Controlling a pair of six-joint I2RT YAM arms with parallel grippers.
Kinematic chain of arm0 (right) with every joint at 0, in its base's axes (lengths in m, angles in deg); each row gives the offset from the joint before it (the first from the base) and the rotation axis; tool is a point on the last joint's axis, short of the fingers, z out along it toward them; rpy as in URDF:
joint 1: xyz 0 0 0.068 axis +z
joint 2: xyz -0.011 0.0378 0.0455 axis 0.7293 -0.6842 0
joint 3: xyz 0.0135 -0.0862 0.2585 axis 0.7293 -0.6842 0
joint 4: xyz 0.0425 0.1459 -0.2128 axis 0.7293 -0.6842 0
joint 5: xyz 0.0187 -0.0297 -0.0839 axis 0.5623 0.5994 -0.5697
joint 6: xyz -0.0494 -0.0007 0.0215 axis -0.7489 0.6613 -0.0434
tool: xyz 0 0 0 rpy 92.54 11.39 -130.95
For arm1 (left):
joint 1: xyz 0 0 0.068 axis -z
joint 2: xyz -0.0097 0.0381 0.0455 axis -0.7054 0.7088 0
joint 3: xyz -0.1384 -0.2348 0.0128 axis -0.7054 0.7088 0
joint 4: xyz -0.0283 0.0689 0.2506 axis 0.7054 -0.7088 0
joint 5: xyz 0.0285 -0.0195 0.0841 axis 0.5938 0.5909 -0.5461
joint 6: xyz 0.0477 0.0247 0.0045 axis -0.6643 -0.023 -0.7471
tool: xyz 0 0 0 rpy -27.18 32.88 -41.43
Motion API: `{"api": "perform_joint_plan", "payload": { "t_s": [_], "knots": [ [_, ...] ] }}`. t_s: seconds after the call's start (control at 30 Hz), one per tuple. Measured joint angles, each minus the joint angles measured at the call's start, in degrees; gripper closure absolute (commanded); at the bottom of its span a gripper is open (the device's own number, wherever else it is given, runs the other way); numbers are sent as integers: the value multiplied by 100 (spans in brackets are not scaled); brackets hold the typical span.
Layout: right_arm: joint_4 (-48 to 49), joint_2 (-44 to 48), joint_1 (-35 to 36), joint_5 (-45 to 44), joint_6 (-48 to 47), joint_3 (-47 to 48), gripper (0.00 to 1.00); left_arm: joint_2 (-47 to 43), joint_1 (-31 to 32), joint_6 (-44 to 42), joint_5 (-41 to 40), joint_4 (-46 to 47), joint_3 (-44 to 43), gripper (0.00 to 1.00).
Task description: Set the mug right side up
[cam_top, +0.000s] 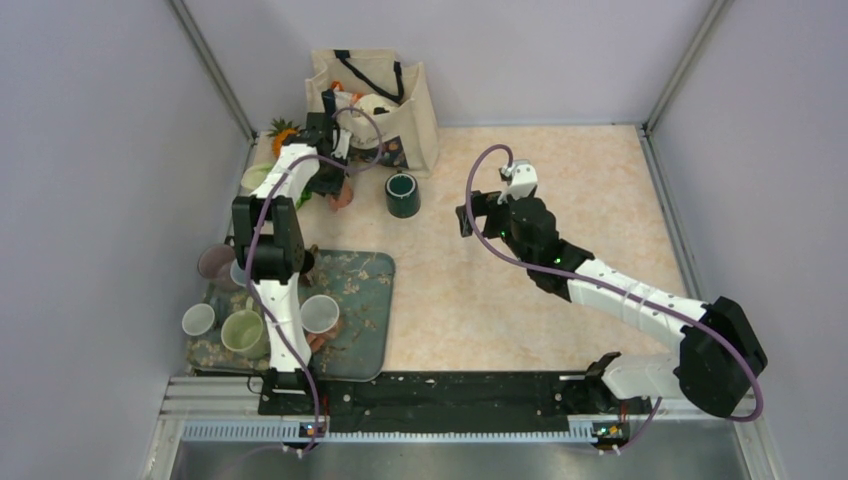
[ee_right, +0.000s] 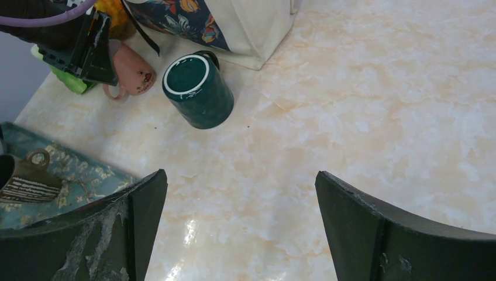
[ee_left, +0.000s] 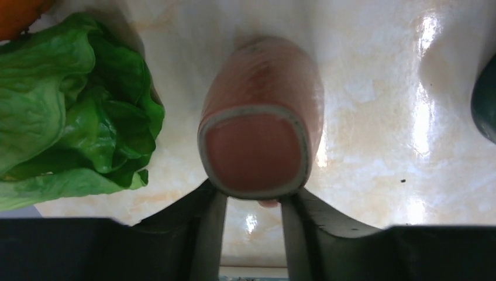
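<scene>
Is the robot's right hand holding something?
No, the right gripper is open, with only bare table showing between its two fingers.

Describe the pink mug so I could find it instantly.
Find the cream tote bag at the far edge of the table. In front of it, between the lettuce and a dark green mug, is the pink mug. It alone is salmon-coloured with brown speckles.

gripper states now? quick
Left gripper: closing on the pink mug, seemingly at its handle.
Right gripper: open, holding nothing.
</scene>
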Motion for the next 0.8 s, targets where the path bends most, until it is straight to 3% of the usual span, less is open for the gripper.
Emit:
{"api": "perform_joint_plan", "payload": {
  "t_s": [0.07, 0.33, 0.47, 0.57, 0.63, 0.8],
  "knots": [
    [2, 0, 0, 2, 0, 0, 4, 31, 0, 39, -2, 66, 0, 70],
    [37, 0, 0, 0, 2, -33, 4, 90, 0, 129, 136, 153, 0, 75],
    [17, 7, 0, 0, 4, -85, 4, 118, -7, 103, 264, 192, 0, 59],
    [17, 20, 0, -4, 4, -87, 4, 192, -7, 111, 341, 273, 0, 56],
    [24, 55, 0, -20, 4, -107, 4, 201, -7, 116, 328, 352, 0, 60],
    [20, 131, 0, -85, -50, -111, 4, 201, -7, 131, 267, 485, 17, 83]
  ]
}}
